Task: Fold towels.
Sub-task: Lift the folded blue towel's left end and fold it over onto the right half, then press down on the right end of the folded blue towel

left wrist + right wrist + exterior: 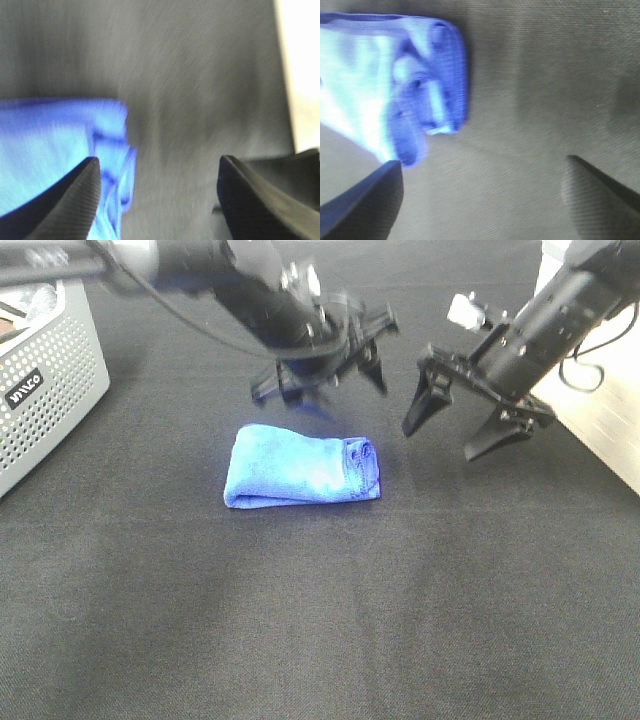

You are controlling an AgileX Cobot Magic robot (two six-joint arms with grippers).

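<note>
Lying folded into a compact bundle at the centre of the exterior view, the blue towel [302, 478] rests on the dark cloth-covered table [320, 630], its layered ends at the right. Above it, blurred, hangs the left gripper [322, 368], jaws apart and empty. To the upper right, the right gripper [462, 418] hovers with its fingers spread wide, holding nothing. A grey perforated basket [45, 390] sits at the left edge.

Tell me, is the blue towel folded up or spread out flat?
Folded. The blue towel lies on the dark cloth as a small thick bundle, with layered edges showing at its right end. Neither gripper touches it.
</note>
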